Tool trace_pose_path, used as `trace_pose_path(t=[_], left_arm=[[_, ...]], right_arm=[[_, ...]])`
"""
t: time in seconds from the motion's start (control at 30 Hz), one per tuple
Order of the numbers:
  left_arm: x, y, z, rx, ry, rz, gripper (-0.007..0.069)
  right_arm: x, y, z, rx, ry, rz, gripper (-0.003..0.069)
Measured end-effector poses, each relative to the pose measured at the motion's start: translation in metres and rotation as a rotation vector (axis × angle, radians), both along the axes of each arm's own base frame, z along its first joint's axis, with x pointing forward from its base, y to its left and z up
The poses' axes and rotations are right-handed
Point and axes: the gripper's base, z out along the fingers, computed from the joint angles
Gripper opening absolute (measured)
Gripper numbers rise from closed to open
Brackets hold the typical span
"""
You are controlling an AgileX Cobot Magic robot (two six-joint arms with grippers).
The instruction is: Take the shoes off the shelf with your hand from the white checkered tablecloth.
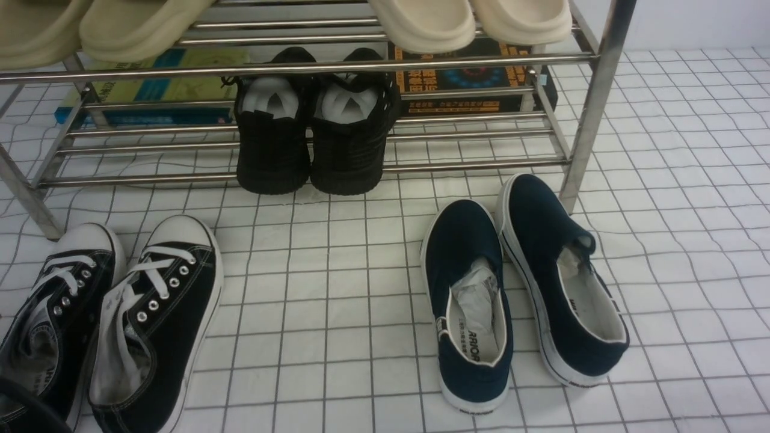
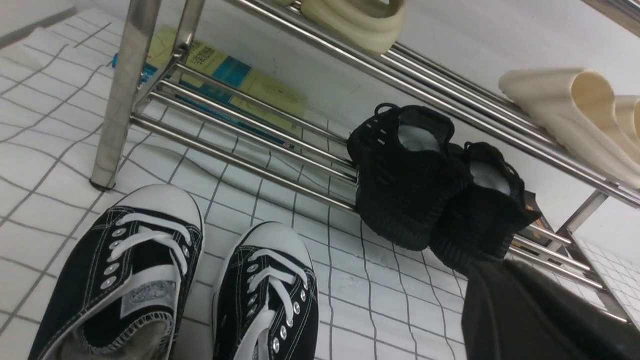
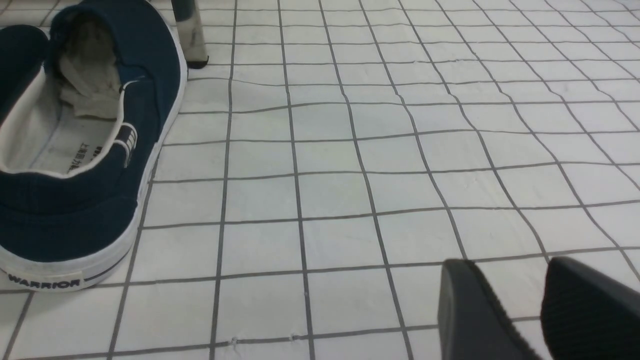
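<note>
Black lace-up sneakers on the white checkered tablecloth, toes to the shelf.
Pair sits at front left of the shelf, side by side; white toe caps face the rack, heels toward the robot. Long axes run front to back, toe ends slanting rightward in the front view. Left gripper: fingers closed together, nothing gripped; wrist camera tilted, facing sneakers and rack. Right gripper: fingers apart, nothing between them, over the cloth near a navy slip-on. Front view shows neither gripper.
</note>
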Motion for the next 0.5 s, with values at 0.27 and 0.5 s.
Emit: trace_pose_path(t=[0.27,0.5], left_arm=[[0.0,0.0,-0.002,0.012,0.005,0.003,0.0006],[0.003,0.005,-0.016,0.137,0.051,0.034,0.0015]], right_arm=[[0.0,0.0,0.0,0.0,0.0,0.0,0.0239],[0.0,0.0,0.0,0.0,0.0,0.0,0.0239]])
